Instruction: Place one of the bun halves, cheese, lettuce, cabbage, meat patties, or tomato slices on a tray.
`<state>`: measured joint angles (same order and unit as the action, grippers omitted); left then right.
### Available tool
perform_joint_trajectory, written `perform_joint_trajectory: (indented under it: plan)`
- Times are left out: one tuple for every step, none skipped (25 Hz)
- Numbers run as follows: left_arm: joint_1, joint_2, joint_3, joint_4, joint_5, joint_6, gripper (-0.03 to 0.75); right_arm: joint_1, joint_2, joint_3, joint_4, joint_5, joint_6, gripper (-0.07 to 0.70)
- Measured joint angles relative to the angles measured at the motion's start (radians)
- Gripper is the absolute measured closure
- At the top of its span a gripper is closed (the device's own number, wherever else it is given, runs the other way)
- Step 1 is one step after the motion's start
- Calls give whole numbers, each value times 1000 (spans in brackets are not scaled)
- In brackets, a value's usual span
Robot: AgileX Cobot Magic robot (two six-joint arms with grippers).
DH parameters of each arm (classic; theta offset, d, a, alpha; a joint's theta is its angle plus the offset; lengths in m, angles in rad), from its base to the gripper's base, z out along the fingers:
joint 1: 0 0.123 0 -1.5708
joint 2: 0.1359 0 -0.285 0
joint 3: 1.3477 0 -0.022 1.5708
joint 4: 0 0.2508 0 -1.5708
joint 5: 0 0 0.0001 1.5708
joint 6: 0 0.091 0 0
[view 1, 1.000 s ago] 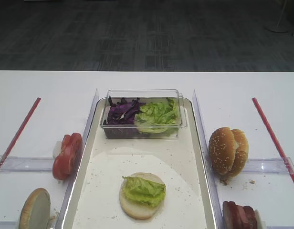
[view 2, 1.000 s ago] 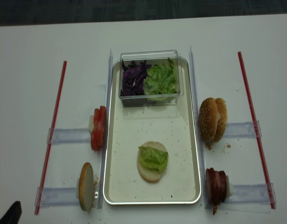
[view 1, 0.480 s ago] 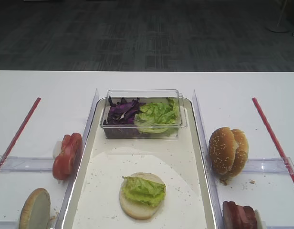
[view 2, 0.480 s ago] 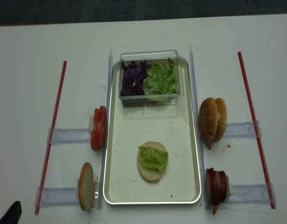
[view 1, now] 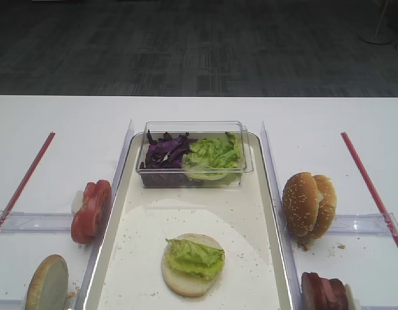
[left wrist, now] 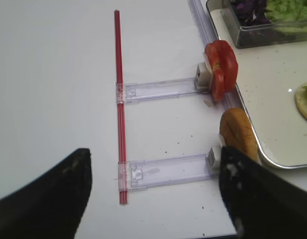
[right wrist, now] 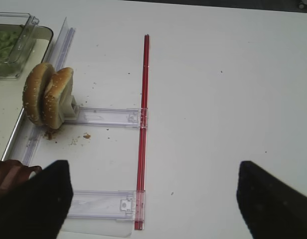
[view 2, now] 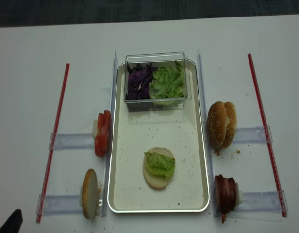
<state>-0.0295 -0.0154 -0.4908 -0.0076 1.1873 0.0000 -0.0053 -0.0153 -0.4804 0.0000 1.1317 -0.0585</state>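
1 long metal tray [view 2: 200,160] is set lengthwise down the middle of the white table [view 2: 33,43], so that both arms can reach it from their own side. At its far end a clear plastic tub [view 2: 157,57] is stood inside the rim, keeping the loose purple cabbage [view 2: 139,81] and the spare green leaves [view 2: 168,82] from spreading over the floor.

Nearer the front, 1 bun half [view 2: 153,180] is laid cut face up on the tray floor, and 1 leaf of lettuce [view 2: 159,164] is rested on top of it; a stack appears to be begun, with a further layer still to be added.

The other ingredients are parked outside the tray, stood on edge against small clear holders, presumably so that a gripper can close on them from above. On the right, 2 sesame bun halves [view 2: 221,124] are held upright, with the meat patties [view 2: 225,193] nearer the front. On the left, the tomato slices [view 2: 102,133] are stood in a short row, and 1 more bun half [view 2: 90,200] leans on edge.

The right gripper [right wrist: 151,199] is held wide apart and grasps nothing, above bare table beside the right-hand holders. The left gripper [left wrist: 153,194] is likewise spread and empty.
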Motion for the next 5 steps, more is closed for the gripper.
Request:
perform_joint_trajectory:
  plan:
    - [0, 0, 0, 0, 0, 0, 224, 0, 0, 0, 0, 0, 0, -48]
    - [0, 0, 0, 0, 0, 0, 224, 0, 0, 0, 0, 0, 0, -47]
    - [0, 0, 0, 0, 0, 0, 224, 0, 0, 0, 0, 0, 0, -47]
    - [0, 0, 0, 0, 0, 0, 224, 0, 0, 0, 0, 0, 0, -46]
    - [0, 0, 0, 0, 0, 0, 224, 0, 0, 0, 0, 0, 0, -46]
